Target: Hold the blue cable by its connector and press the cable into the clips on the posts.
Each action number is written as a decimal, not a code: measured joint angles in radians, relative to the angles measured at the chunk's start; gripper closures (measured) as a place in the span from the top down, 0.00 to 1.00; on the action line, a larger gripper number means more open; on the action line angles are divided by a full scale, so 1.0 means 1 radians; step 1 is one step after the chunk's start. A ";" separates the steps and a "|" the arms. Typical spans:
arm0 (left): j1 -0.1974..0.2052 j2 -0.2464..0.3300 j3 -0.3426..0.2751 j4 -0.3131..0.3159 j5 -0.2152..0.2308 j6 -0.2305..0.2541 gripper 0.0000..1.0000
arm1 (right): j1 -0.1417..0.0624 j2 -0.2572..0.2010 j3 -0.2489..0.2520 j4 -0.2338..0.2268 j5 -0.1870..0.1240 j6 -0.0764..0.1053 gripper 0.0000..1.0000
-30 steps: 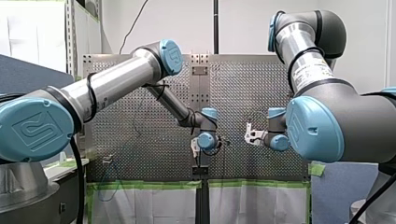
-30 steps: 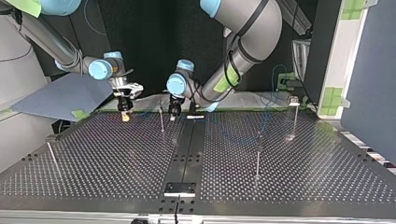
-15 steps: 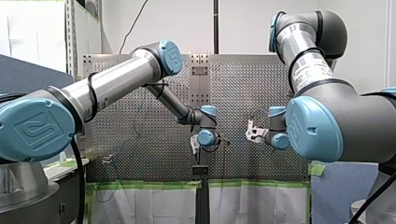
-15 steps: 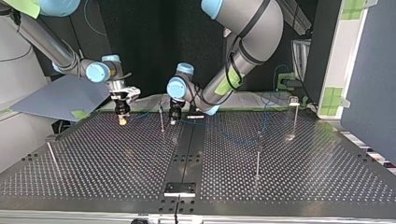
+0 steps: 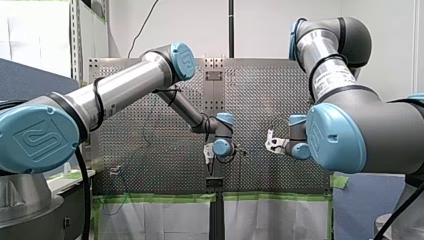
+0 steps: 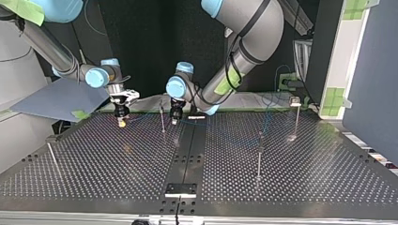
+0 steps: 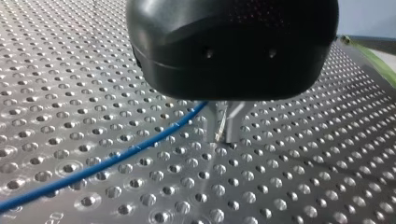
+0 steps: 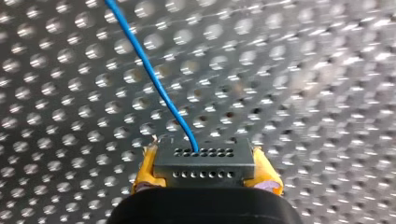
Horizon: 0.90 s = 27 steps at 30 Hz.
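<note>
right wrist view: connector (image 8: 204,163) half-hidden between fingers (image 8: 145,169)

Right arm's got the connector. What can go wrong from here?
1. The connector sits between the right gripper's yellow pads by its ends only; tension in the blue cable might twist it loose.
2. In the top view a thin post stands between that gripper and the left gripper; a sideways move may strike it.

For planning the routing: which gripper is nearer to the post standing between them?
Left. My left gripper is close beside the post; my right gripper is clearly farther off, on its other side.
</note>
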 joint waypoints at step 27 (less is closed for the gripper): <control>-0.036 0.006 0.000 -0.174 -0.112 0.121 1.00 | 0.009 0.015 -0.019 0.090 -0.002 -0.040 0.00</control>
